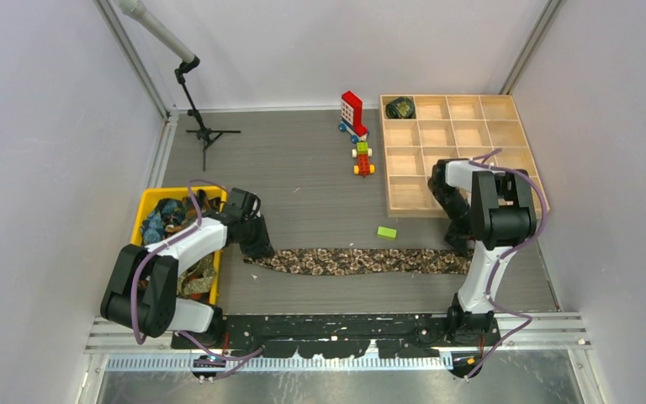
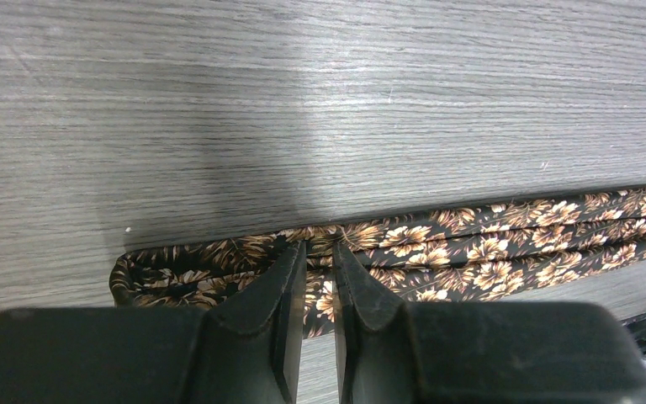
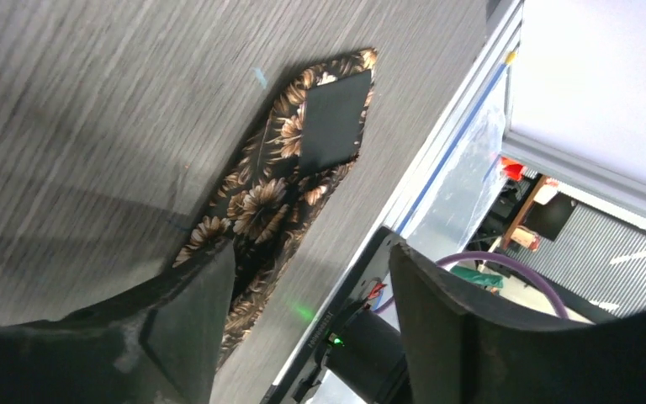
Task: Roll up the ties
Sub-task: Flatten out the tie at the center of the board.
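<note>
From overhead I see the brown floral tie point(image 1: 362, 261) stretched flat along the table's near edge, running between my two arms. The left wrist camera adds what that view hides: the left gripper point(image 2: 320, 252) has its jaws drawn narrow, pinching the tie's far edge just beside its folded left end. The right wrist camera shows the right gripper point(image 3: 309, 252) spread wide, holding nothing, over the tie's pointed end. Only the overhead view shows a rolled tie point(image 1: 400, 107) in the far-left compartment of the wooden tray point(image 1: 384, 160).
</note>
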{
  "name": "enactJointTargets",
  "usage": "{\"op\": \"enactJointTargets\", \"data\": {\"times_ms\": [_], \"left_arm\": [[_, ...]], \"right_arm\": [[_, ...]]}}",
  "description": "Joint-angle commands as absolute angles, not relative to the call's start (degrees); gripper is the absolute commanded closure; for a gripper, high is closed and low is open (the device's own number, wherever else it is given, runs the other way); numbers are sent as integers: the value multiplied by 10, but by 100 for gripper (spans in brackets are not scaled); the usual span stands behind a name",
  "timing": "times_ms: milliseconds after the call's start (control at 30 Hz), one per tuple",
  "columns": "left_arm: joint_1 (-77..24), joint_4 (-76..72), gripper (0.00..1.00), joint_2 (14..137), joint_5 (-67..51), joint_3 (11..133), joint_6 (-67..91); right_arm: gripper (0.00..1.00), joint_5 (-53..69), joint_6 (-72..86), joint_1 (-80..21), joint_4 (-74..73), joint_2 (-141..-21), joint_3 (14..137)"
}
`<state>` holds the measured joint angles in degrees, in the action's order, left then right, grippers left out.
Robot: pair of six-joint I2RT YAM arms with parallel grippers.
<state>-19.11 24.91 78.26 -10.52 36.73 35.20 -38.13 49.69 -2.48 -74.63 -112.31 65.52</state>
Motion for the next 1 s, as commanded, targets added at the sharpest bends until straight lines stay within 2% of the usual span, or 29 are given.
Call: {"op": "enactJointTargets", "data": {"times_ms": [0, 167, 333, 500, 700, 800, 900, 967], "left_arm": [[-194, 253, 80, 792, -92, 361, 333], [-196, 299, 78, 738, -97, 384, 322], [-216, 327, 73, 692, -96, 417, 313], [-288, 336, 72, 733, -78, 480, 306], [-311, 390, 70, 795, -26, 567, 284], [-311, 462, 67, 808, 59, 611, 276], [-311, 509, 56, 813, 126, 624, 271], [-311, 537, 53, 814, 145, 633, 272]], "right_arm": [[23, -388, 482, -22, -739, -1102, 712], [21, -369, 474, -58, -774, -1013, 751], [23, -340, 499, -173, -790, -919, 749], [26, -287, 525, -324, -723, -836, 699], [30, -222, 576, -462, -535, -741, 596], [31, -217, 607, -504, -490, -729, 560], [31, -212, 620, -524, -474, -752, 555], [31, -213, 620, -541, -473, -780, 565]]}}
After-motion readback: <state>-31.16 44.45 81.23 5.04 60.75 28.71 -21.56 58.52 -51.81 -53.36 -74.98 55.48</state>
